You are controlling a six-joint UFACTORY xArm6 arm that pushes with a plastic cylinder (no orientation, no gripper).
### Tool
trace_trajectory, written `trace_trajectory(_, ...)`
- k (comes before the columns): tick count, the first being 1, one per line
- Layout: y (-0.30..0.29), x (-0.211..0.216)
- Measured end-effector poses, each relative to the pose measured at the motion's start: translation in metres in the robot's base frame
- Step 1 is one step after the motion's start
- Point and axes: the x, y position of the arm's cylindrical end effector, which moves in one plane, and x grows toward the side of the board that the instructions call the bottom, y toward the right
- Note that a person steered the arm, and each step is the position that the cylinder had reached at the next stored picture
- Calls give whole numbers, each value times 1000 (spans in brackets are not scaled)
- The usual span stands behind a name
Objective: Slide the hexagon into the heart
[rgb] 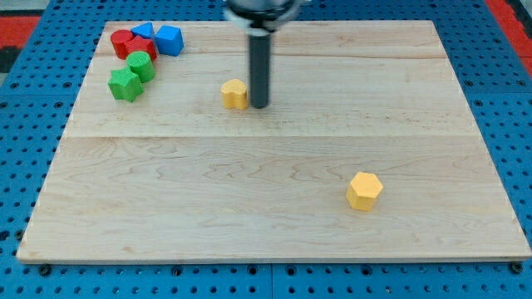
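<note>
No pincer was fitted; my tip (259, 105) was seen upper centre, just right of the yellow heart (235, 94), contact could not be told. The yellow hexagon (364, 190) was found lower right, well apart. Red blocks (131, 43), blue blocks (160, 37) and green blocks (132, 75) were clustered upper left on the wooden board (208, 199).

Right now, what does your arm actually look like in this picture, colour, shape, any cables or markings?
Only the end of my arm shows: a wide, dark, rounded housing cut off by the view's top edge, and below it a straight, smooth, dark grey-black cylindrical rod ending in my tip, just to the view's right of the yellow heart. No cables, labels or markings are visible on it.
</note>
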Motion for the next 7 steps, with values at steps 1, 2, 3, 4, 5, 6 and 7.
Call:
trace_trajectory(1, -80, -14)
trace_trajectory(2, -50, 0)
trace_trajectory(3, 83, 25)
trace_trajectory(4, 210, 71)
trace_trajectory(5, 233, 165)
trace_trajectory(6, 208, 190)
trace_trajectory(7, 162, 164)
